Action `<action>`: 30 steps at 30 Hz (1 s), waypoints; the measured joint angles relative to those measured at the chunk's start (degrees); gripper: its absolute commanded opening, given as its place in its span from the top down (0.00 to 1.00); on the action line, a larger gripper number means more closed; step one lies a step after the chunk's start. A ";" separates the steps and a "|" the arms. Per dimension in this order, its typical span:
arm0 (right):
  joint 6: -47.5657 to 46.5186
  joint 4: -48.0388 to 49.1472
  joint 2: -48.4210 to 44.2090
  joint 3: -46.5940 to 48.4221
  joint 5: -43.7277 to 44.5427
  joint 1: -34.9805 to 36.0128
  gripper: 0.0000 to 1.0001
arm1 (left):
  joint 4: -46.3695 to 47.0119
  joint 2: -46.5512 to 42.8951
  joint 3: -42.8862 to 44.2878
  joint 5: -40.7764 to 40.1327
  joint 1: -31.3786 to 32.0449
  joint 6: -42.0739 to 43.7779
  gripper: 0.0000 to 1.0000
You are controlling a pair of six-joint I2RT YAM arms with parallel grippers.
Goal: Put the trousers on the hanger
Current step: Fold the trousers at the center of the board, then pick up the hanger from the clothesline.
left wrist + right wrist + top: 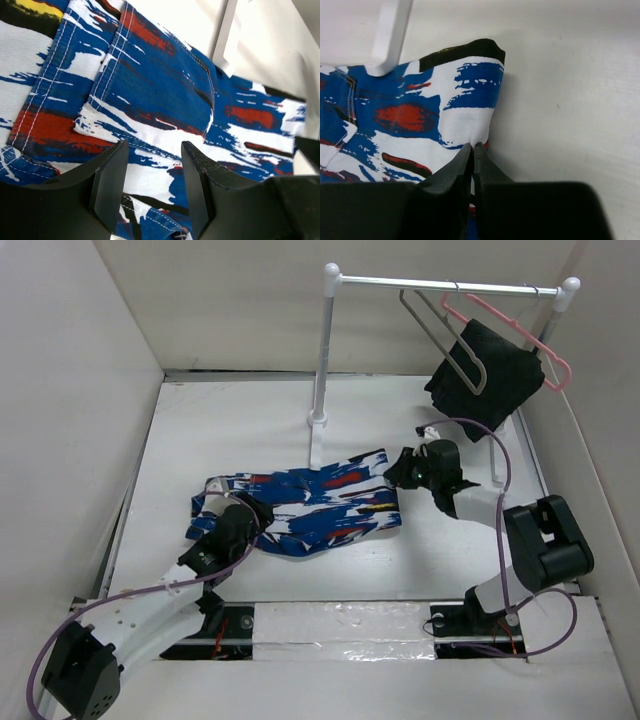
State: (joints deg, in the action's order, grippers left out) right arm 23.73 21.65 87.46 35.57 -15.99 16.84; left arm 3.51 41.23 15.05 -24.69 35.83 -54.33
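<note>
The printed trousers (pixel 310 505) lie folded on the table in front of the rack post. My left gripper (pixel 222 515) is open over their left end, and the cloth (pixel 150 115) fills the left wrist view between the two fingers. My right gripper (pixel 393 472) is shut on the trousers' right edge, pinching the fabric (pixel 470 120) at the fingertips. The grey wire hanger (pixel 447 335) hangs on the rail at the back right, apart from both grippers.
A white rack (pixel 325 350) stands at the back with its post foot touching the trousers. A pink hanger (pixel 525 335) carrying a black cloth (pixel 485 375) hangs on the rail beside the wire hanger. White walls close in on three sides.
</note>
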 measured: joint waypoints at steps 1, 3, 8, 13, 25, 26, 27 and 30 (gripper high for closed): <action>-0.31 -0.28 0.04 1.49 -0.44 0.00 0.58 | -0.11 0.13 0.02 0.11 0.00 0.24 0.57; -1.38 -0.98 -1.44 2.43 -0.17 0.00 0.36 | -0.13 0.81 0.48 0.90 0.04 0.81 0.60; -3.69 -5.46 -14.19 -0.22 3.37 0.72 0.65 | 2.47 5.70 3.50 1.62 2.95 2.51 0.91; -1.70 -4.13 -28.59 -11.41 5.88 9.05 1.00 | 6.51 12.79 7.32 4.11 3.82 5.46 1.00; 7.10 -1.84 -25.22 -26.58 5.92 13.07 1.00 | 14.29 19.67 9.75 8.72 8.55 8.09 1.00; 7.34 -2.51 -26.80 -26.86 6.16 13.62 1.00 | 14.29 19.65 9.88 8.63 8.81 8.26 1.00; 7.48 -3.67 -28.83 -26.88 6.43 14.16 1.00 | 14.29 19.63 10.08 8.57 9.01 8.46 1.00; 6.84 -10.84 -37.20 -24.44 7.96 16.13 1.00 | 14.29 19.21 10.38 8.46 9.35 9.01 1.00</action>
State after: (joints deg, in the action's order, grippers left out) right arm 30.57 10.81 50.26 11.14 -8.03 32.97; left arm 17.80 60.45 25.43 -16.23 45.19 -45.32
